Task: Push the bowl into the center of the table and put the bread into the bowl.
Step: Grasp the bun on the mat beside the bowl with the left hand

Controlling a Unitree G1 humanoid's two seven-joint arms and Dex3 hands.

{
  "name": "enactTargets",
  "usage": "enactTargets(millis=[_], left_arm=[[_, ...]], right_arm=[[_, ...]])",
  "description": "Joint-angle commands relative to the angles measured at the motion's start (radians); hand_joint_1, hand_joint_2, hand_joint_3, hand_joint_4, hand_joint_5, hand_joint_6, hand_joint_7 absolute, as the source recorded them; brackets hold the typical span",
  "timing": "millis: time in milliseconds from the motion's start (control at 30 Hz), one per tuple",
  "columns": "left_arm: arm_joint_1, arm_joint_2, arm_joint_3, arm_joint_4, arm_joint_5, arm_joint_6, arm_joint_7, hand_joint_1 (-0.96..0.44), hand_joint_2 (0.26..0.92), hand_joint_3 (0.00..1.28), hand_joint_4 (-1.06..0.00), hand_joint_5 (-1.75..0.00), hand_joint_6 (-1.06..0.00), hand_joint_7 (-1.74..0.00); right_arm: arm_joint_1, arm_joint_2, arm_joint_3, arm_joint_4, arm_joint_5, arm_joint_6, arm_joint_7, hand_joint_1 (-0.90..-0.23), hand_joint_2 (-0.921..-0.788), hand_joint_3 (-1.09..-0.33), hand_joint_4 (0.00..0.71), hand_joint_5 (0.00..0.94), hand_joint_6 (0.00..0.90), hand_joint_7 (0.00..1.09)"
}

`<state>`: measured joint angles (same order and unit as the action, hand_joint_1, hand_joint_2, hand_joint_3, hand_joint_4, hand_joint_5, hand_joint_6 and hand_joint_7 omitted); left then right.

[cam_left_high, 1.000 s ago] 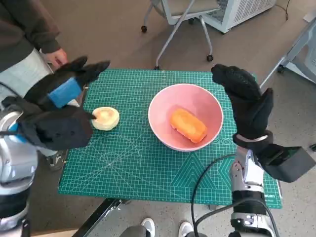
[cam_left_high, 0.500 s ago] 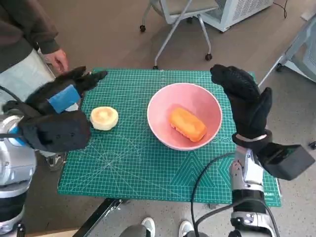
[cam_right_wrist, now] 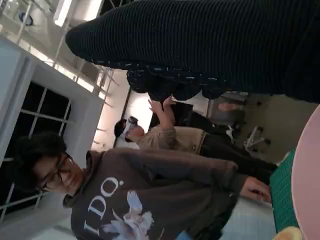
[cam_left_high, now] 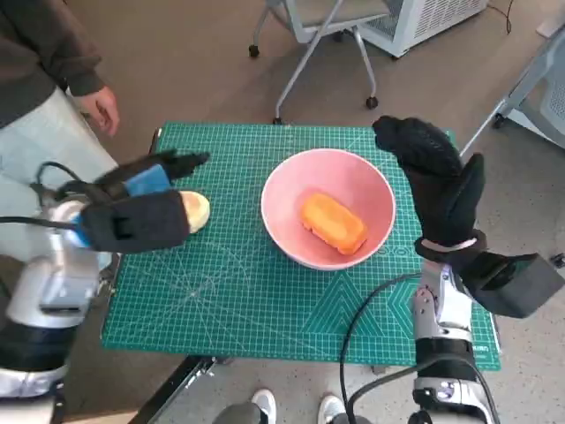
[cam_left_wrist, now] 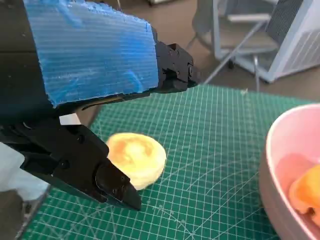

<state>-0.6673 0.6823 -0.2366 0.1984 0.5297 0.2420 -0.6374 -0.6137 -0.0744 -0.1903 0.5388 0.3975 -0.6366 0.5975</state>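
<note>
Left hand (cam_left_high: 141,216): fingers (cam_left_wrist: 172,67) spread apart, empty, hovering above the round bread (cam_left_wrist: 136,157), which lies on the green mat (cam_left_high: 238,291) just below them, untouched. Right hand (cam_left_high: 434,177): raised upright, fingers extended, nothing held, just beside the outer rim of the pink bowl (cam_left_high: 291,243). Bowl sits between the two hands, mid-mat, containing an orange loaf (cam_left_high: 334,223).
</note>
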Motion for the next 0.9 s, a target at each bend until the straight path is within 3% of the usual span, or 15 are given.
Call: enactTargets(millis=[33,600,900], left_arm=[[-0.088,-0.023,-0.062,0.148,0.045,-0.037,0.021,0.04,0.716,0.00,-0.06,0.00,-0.19,0.00],[-0.312,-0.155,-0.195,0.694,0.119,-0.085,0.112,-0.03,0.716,0.01,-0.05,0.00,-0.18,0.00],[-0.397,-0.200,-0.273,0.917,0.167,-0.122,0.151,-0.14,0.728,0.01,-0.15,-0.03,-0.23,-0.02]], right_arm=[[0.016,-0.006,-0.002,-0.005,0.006,0.015,0.005,-0.664,-0.921,-0.676,0.194,0.003,0.074,0.53],[0.039,-0.012,-0.006,-0.029,0.000,0.007,-0.001,-0.664,-0.921,-0.671,0.192,0.001,0.067,0.53],[0.051,-0.012,-0.006,-0.042,-0.004,0.007,-0.009,-0.656,-0.921,-0.669,0.192,0.001,0.069,0.53]])
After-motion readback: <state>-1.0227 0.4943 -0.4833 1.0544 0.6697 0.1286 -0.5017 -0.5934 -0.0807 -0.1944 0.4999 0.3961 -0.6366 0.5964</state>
